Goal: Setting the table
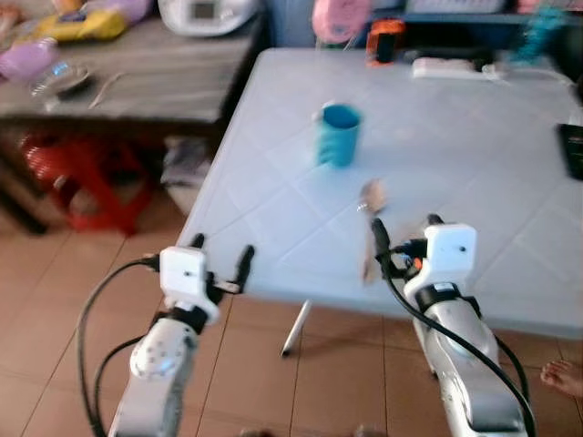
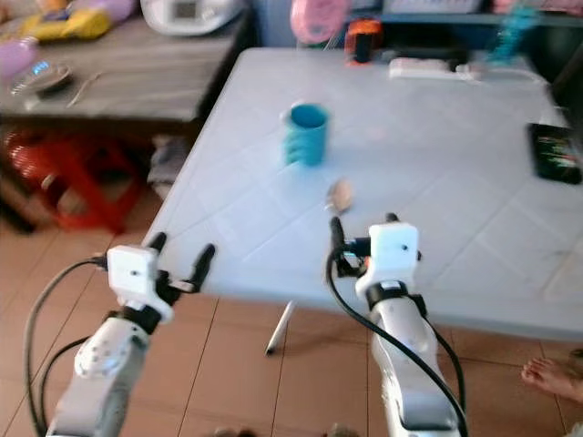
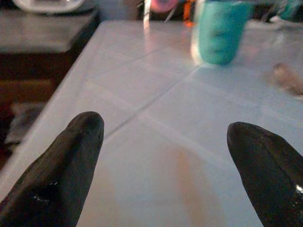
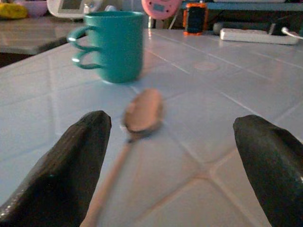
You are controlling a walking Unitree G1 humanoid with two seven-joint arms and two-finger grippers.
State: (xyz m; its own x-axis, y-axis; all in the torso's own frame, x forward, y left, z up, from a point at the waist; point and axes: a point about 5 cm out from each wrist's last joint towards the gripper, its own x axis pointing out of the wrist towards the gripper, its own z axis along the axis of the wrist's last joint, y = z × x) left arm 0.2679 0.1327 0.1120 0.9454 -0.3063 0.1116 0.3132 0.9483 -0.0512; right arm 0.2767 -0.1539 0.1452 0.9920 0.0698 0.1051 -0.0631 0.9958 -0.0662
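— The desk [image 1: 474,155]?
— Pale blue; a mug [image 1: 339,135] stands on it, a spoon [image 4: 137,118] just nearer.
— Pincers?
— Right pincer [image 1: 404,238] gapes beside the spoon; left pincer [image 1: 221,257] gapes at the edge.

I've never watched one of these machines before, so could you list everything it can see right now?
Folding table: one, pale blue-white, in front of the robot.
Mug: one, teal, upright on the table.
Spoon: one, wooden-looking, lying on the table nearer than the mug.
Power strip: one, white, at the table's far edge.
Orange-black object: one, far edge, too blurred to name.
Side table: one, grey wood, left, with clutter.
Stool: one, red, under the side table.
Person's foot: one, on the floor, lower right.
Left pincer: black, open, at the table's near edge.
Right pincer: black, open, beside the spoon handle.
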